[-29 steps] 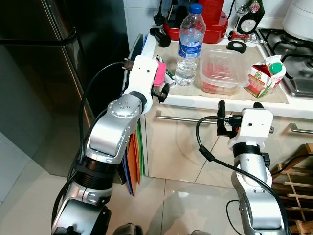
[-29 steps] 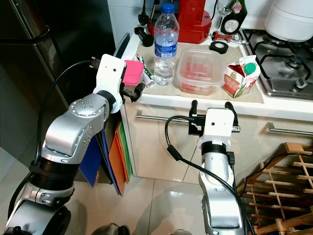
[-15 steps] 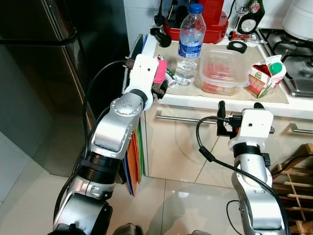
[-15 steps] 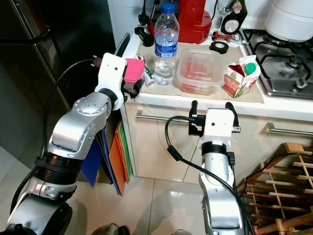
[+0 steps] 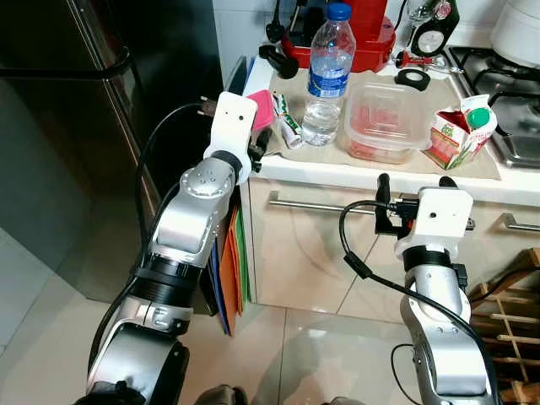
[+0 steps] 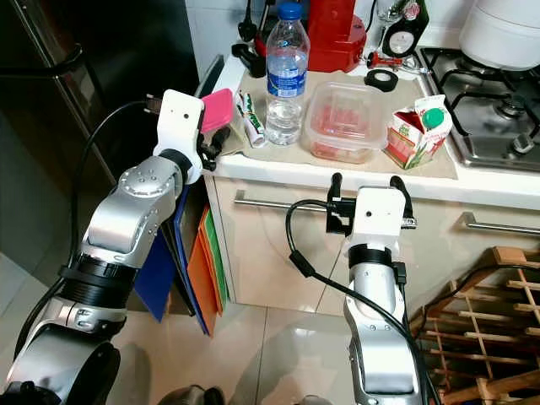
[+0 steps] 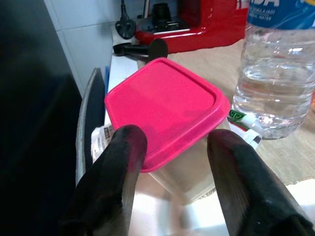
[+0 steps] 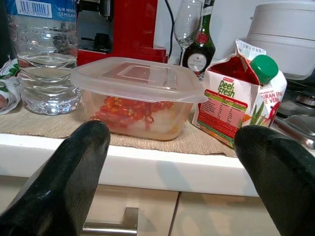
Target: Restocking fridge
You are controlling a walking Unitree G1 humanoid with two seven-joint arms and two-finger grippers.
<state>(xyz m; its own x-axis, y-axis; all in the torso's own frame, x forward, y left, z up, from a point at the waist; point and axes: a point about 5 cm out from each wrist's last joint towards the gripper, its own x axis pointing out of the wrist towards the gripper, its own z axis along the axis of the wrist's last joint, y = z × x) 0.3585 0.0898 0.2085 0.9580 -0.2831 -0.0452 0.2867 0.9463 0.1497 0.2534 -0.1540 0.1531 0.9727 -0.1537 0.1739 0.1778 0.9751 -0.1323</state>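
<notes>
Just ahead of the left end effector [image 7: 170,147], between its black fingers [image 7: 125,147], sits a tub [image 7: 187,172] with a hot-pink lid [image 7: 165,108] over a milky body. Beyond it stands a clear bottle [image 5: 325,72] with a blue cap and label. Facing the right end effector [image 8: 172,142] (fingers black too), a clear box [image 8: 135,96] shows red contents, and a carton [image 8: 241,96] is red and white with a green cap. The bench [image 5: 354,173] is white under a beige mat [image 5: 396,164].

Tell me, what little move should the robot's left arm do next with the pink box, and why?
Probably keep the left tool closed on the pink-lidded container and carry it off. Its fingers are closed, one on each side of the container's near corner, and the container is held tilted at the counter edge beside the water bottle. The right tool waits open below the counter.
</notes>
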